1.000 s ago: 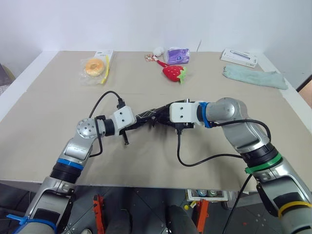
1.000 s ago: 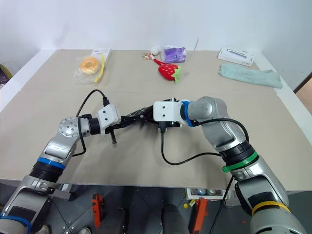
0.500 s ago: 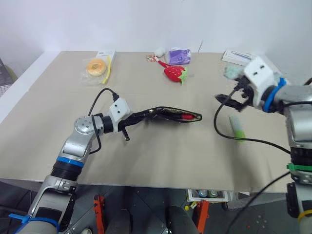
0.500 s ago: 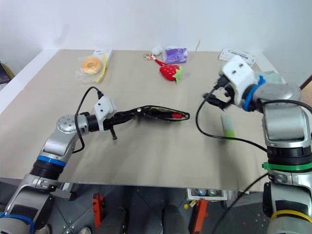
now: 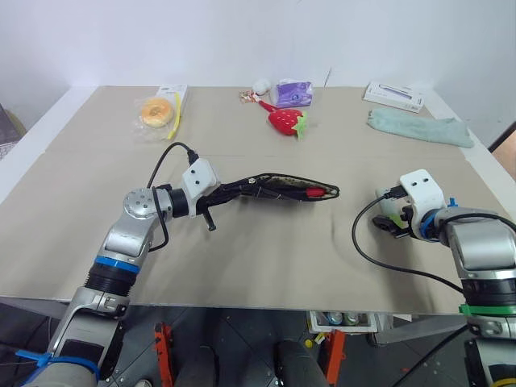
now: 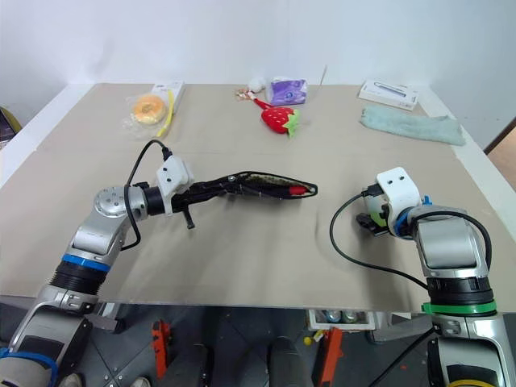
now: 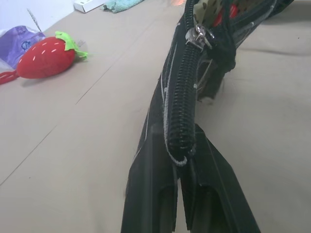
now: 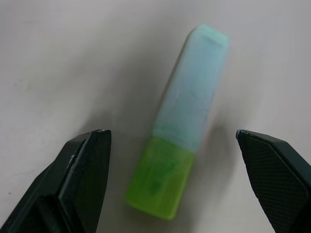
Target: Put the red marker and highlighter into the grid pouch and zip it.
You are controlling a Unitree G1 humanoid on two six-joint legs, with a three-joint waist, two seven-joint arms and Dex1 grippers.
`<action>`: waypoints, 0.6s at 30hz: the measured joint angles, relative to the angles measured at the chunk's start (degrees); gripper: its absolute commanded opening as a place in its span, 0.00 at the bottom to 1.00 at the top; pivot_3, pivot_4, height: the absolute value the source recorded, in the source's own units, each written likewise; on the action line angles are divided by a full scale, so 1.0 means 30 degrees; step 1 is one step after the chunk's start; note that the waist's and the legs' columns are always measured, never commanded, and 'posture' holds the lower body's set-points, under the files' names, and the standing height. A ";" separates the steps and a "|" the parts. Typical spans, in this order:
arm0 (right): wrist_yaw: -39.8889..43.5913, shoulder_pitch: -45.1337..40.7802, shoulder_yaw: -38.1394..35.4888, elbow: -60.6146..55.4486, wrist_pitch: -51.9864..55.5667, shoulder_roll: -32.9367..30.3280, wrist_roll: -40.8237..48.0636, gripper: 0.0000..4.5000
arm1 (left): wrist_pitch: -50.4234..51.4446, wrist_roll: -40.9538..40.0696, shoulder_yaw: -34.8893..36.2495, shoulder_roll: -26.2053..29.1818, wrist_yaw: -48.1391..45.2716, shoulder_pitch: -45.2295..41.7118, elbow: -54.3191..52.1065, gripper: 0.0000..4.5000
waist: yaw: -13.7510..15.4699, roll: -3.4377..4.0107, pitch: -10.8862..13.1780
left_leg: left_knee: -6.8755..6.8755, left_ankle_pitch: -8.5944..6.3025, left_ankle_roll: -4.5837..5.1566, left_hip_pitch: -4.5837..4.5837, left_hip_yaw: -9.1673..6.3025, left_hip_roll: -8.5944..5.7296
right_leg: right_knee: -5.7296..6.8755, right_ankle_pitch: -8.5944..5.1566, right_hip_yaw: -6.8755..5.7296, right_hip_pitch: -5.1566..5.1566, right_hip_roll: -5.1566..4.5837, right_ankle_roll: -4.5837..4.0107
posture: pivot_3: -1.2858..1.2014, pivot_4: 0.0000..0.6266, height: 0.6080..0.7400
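Two grippers worked apart on the table (image 5: 266, 266). The left gripper (image 7: 182, 160) was clenched on the pouch (image 5: 278, 190) by one end, holding it out level, mouth unzipped — the marker (image 5: 316, 193) showed red inside, at the far end. Right of the pouch, well apart, the right gripper (image 8: 170, 179) stood released, fingers straddling the highlighter (image 8: 182, 145) lying flat — not touching it.
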 measured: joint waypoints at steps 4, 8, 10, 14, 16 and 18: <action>-0.0216 -0.0113 -0.0150 0.0498 -0.0052 0.0010 0.0371 0.30 | 0.0002 -0.0001 0.0001 0.0001 -0.0001 0.0000 0.0001 0.00 | 0.0002 0.0000 0.0000 | 0.0020 0.0003 0.0000 0.0000 0.0000 -0.0002 | -0.0003 0.0007 0.0002 0.0009 -0.0001 0.0004 | 0.52 0.24 1.00; 0.0317 -0.0174 -0.0794 0.0621 -0.3486 -0.0147 0.1093 0.22 | 0.0000 0.0004 0.0000 -0.0001 0.0028 -0.0002 0.0019 0.00 | -0.0002 0.0005 0.0003 | 0.0012 0.0002 0.0001 -0.0005 0.0002 -0.0004 | -0.0010 0.0007 0.0004 0.0000 0.0000 0.0013 | 0.52 0.24 1.00; 0.2285 -0.0163 -0.1022 -0.1137 -0.6180 -0.1084 0.2199 0.22 | -0.0002 0.0008 -0.0014 -0.0015 0.0029 -0.0007 0.0024 0.00 | -0.0058 0.0048 0.0029 | -0.0015 0.0001 0.0002 -0.0007 0.0012 -0.0003 | -0.0011 0.0000 0.0018 -0.0018 0.0000 0.0023 | 0.52 0.24 1.00; 0.5549 -0.0938 -0.1436 -0.4717 -0.6844 -0.2761 0.4916 0.22 | -0.0001 0.0024 -0.0076 -0.0046 0.0019 -0.0023 0.0040 0.00 | -0.0042 0.0045 0.0028 | -0.0029 -0.0003 0.0009 -0.0003 -0.0001 0.0017 | -0.0013 -0.0013 0.0002 -0.0010 0.0021 0.0027 | 0.52 0.24 1.00; 0.6728 -0.1315 -0.1268 -0.5991 -0.6571 -0.3587 0.5912 0.22 | -0.0003 0.0032 -0.0082 -0.0055 0.0021 -0.0031 0.0059 0.00 | 0.0001 0.0038 0.0031 | -0.0015 -0.0004 0.0008 -0.0007 -0.0002 0.0011 | -0.0037 -0.0010 -0.0001 0.0004 0.0012 0.0025 | 0.52 0.24 1.00; 0.7415 -0.1649 -0.0756 -0.6693 -0.6237 -0.4272 0.6414 0.22 | -0.0004 0.0057 -0.0086 -0.0060 0.0023 -0.0031 0.0080 0.00 | 0.0009 0.0038 0.0031 | 0.0002 -0.0003 0.0007 -0.0009 0.0003 0.0004 | -0.0046 -0.0005 0.0002 0.0013 0.0003 0.0027 | 0.52 0.24 1.00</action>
